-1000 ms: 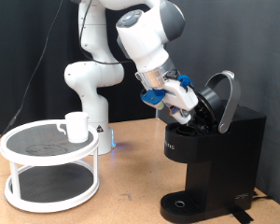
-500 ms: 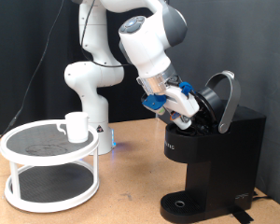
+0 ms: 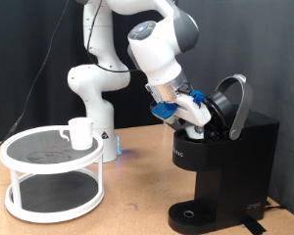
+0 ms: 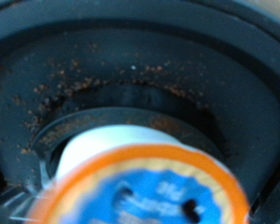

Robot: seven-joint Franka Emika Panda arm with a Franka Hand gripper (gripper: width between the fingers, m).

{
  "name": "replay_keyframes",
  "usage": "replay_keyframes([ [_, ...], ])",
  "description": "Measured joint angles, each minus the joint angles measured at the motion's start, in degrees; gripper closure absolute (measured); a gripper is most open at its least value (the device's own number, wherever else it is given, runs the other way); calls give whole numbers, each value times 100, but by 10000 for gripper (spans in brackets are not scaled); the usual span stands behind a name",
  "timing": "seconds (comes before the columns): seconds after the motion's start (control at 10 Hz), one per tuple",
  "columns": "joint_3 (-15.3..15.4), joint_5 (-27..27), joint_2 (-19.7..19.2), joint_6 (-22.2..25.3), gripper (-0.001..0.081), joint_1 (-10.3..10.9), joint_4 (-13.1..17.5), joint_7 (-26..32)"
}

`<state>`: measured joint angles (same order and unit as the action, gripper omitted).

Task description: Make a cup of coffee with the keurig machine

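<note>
Black keurig machine (image 3: 225,147) stood lid-up; we saw the gripper (image 3: 204,119) at its chamber, cup (image 3: 80,132) at nine o'clock, jaw state unreadable.

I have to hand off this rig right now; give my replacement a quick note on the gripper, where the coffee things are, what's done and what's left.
Gripper: at the open brew chamber of the keurig machine, on the exterior view's right; its fingers aren't clearly visible.
Pod: white with an orange rim and blue top, sitting at the mouth of the grounds-flecked chamber in the wrist view.
Cup: white mug on the top tier of the round two-tier rack, exterior view's left, not under the machine.
Done: lid is up, pod brought to the chamber.
Left: lid open, drip base bare, no brewing visible.
</note>
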<state>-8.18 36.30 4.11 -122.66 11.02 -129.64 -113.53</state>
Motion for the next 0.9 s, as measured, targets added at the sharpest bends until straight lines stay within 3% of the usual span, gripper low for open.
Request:
replay_keyframes([
  [0.1,0,26,1,0,106,0,0,9],
  [0.2,-4,92,11,17,81,0,2,61],
  [0.6,-115,345,281,679,72,-58,79,345],
  [0.9,-88,-48,373,786,72,-61,39,167],
])
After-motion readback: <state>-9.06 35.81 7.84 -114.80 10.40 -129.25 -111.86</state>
